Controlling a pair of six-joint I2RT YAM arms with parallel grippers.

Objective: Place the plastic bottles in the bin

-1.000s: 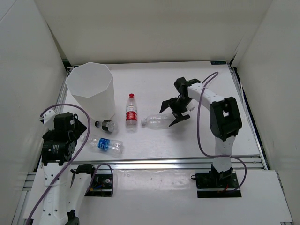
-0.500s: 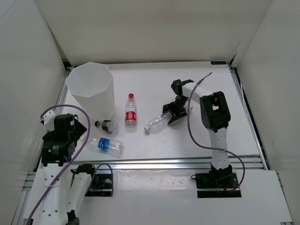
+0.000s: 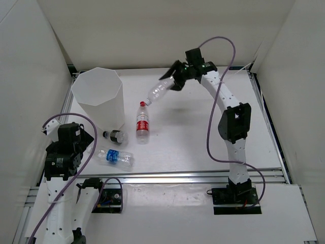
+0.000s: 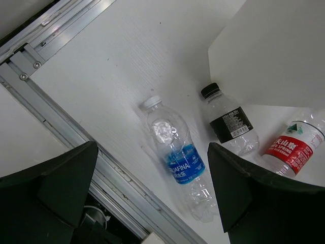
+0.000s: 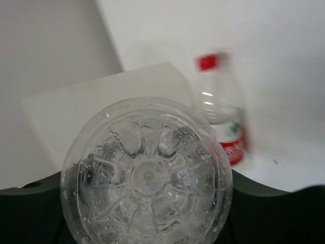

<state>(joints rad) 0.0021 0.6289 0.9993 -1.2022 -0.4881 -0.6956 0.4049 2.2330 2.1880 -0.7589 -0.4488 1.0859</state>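
My right gripper (image 3: pixel 175 81) is shut on the unlabelled clear bottle (image 3: pixel 159 91) and holds it in the air, cap pointing down-left toward the bin (image 3: pixel 98 96). In the right wrist view the bottle's base (image 5: pixel 146 175) fills the space between the jaws. The red-capped, red-labelled bottle (image 3: pixel 142 122) lies on the table right of the bin. The black-capped bottle (image 3: pixel 115 135) and the blue-labelled bottle (image 3: pixel 116 157) lie at the bin's foot. My left gripper (image 4: pixel 152 203) is open, above the blue-labelled bottle (image 4: pixel 177 162), holding nothing.
White walls enclose the table on three sides. An aluminium rail (image 3: pixel 193 175) runs along the near edge, also seen as the rail (image 4: pixel 56 122) in the left wrist view. A purple cable (image 3: pixel 216 101) loops off the right arm.
My right gripper closed on the unlabelled bottle on the table, then lifted it up and back-left toward the bin. The left arm has not moved.
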